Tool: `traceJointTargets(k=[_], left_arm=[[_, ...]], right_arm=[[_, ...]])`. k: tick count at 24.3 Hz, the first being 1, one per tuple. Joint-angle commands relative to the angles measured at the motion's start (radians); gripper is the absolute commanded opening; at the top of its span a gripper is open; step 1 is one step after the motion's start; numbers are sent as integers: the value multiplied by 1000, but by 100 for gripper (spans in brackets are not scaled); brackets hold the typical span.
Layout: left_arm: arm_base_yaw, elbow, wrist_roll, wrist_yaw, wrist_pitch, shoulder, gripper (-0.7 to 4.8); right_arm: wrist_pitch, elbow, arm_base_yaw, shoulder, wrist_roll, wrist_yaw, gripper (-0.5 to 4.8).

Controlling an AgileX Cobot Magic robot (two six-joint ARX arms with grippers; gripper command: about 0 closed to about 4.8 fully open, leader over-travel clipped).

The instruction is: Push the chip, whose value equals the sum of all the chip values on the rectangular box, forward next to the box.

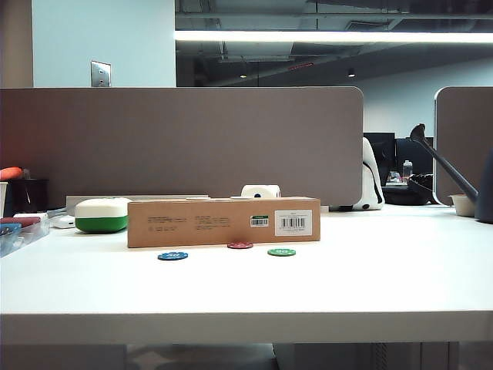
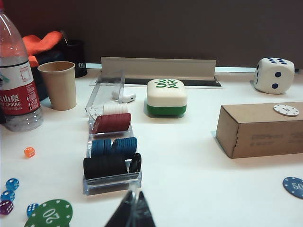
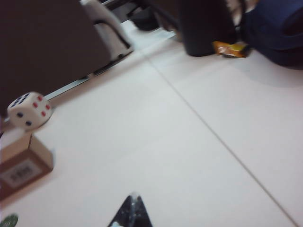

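**Dark-red chip lying at the front of the cardboard box; both tools held off the work**

The rectangular box (image 1: 223,222) lies lengthwise across the white worktop (image 1: 347,285), its barcode label facing the exterior camera. The chip (image 1: 240,245), dark red, lies flat just in front of the box's front face, about midway along it; whether it touches the box cannot be told. A blue chip (image 1: 172,256) lies to its left and a green chip (image 1: 281,252) to its right, each a little farther from the box. A pale chip (image 2: 286,110) rests on the box's top. Behind the box stands a white die (image 2: 273,75), and off the box's left end a white-and-green rounded case (image 1: 102,215).

The left tool (image 2: 133,213) shows only as a dark tip, hovering over the worktop near a clear rack of stacked chips (image 2: 111,156); its fingers appear drawn close to a point. The right tool (image 3: 132,213), likewise only a dark narrow tip, hangs over bare worktop to the right of the box's end. Neither holds anything. Neither arm appears in the exterior view.
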Motion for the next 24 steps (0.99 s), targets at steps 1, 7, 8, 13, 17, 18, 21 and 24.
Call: traceJointTargets(k=[1,7,8,13,17,18,21,24], left_arm=[[2,4,4,4,9,0,-5],[2,4,4,4,8,0,-5],[2,4,4,4,7,0,-5],[2,4,4,4,3,0,-5],[2,4,4,4,2,0,-5],[2,4,4,4,1,0,-5],[2,4,4,4,1,0,-5],[2,4,4,4,1,0,-5]], right_arm=[[161,-60,-47,0,-113,-194,-5],[351,-150,-75,0,-219,-338,-5],[354,-151,-73,0,-236,-338,-5],[350,-151,-76,0,-325,-335,-5],[350,-151,-76,0,-417,-332,-5],[349,-151,-76,0,-427,-331,-5],[341,-151,-77,0,-444,-332,-5],[320,-151,-97,0,-442,-337,-5]])
